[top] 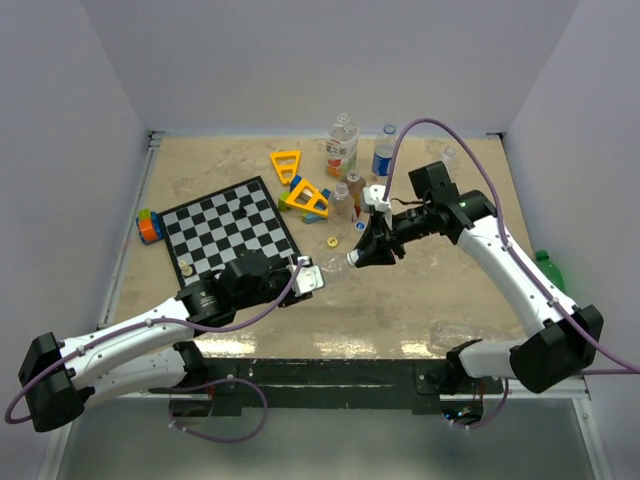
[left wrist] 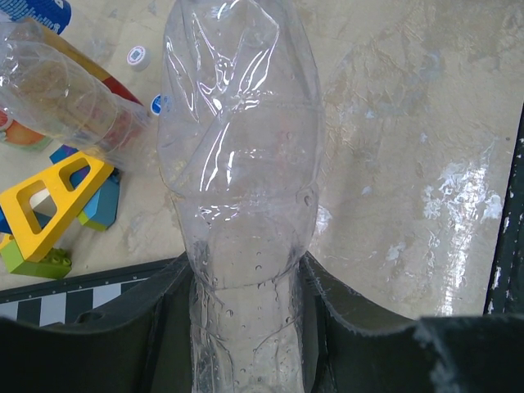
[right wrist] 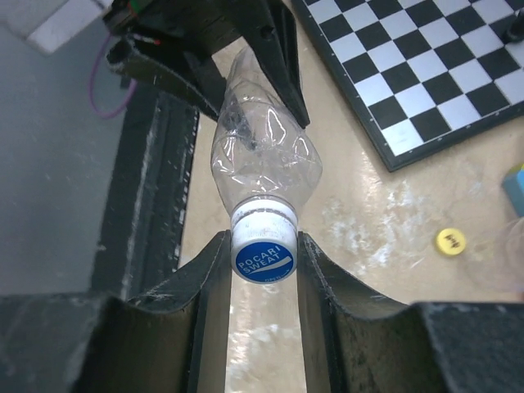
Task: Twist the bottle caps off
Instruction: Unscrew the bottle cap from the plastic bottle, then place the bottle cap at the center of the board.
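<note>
A clear unlabelled bottle (top: 325,270) is held tilted above the table, cap end higher, between my two grippers. My left gripper (top: 303,277) is shut on its body, and in the left wrist view (left wrist: 246,282) the fingers press both sides of the bottle (left wrist: 241,164). My right gripper (top: 356,257) is shut on its cap (right wrist: 263,248), which is white with a blue "POCARI SWEAT" top. Both fingers (right wrist: 209,274) touch the cap's sides. The cap sits on the bottle neck (right wrist: 262,164).
Several bottles stand at the back: orange-labelled (top: 341,147), blue-labelled (top: 384,152), clear (top: 343,200). A green bottle (top: 548,268) lies at the right edge. Loose yellow cap (top: 332,242), chessboard (top: 230,228), yellow triangular frames (top: 305,195) and toy blocks (top: 148,226) lie nearby.
</note>
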Action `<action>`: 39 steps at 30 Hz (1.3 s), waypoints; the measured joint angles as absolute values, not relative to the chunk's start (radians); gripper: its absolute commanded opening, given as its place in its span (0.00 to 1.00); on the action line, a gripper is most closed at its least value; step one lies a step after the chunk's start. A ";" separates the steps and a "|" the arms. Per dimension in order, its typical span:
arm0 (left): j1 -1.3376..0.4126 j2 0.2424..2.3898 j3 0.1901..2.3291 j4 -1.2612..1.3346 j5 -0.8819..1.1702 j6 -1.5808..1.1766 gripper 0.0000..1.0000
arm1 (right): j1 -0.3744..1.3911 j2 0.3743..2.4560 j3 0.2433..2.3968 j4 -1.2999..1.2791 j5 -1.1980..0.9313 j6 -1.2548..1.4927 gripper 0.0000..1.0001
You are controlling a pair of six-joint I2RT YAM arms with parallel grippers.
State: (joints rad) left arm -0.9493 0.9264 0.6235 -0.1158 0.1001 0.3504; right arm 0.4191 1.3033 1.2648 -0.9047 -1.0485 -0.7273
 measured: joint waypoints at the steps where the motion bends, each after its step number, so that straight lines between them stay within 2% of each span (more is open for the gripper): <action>1: -0.949 0.926 0.624 -0.117 0.100 0.350 0.00 | 0.421 1.317 1.283 -0.936 -1.050 -0.786 0.00; 15: -0.949 0.926 0.624 -0.089 0.100 0.350 0.00 | 0.448 1.232 1.280 -1.062 -0.980 -1.653 0.00; 21: -0.949 0.926 0.623 -0.093 0.096 0.350 0.00 | 0.445 1.176 1.245 -1.068 -0.932 -1.884 0.00; 32: -0.945 0.926 0.623 -0.099 0.095 0.350 0.00 | 0.432 1.154 1.227 -1.081 -0.888 -1.960 0.00; 39: -0.945 0.916 0.623 -0.099 0.095 0.350 0.00 | 0.373 1.017 1.162 -0.877 -0.860 -1.536 0.00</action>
State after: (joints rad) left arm -0.9447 0.9165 0.6231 -0.0990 0.0952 0.3496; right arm 0.3733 1.0168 1.1622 -0.8772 -0.8604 -1.5364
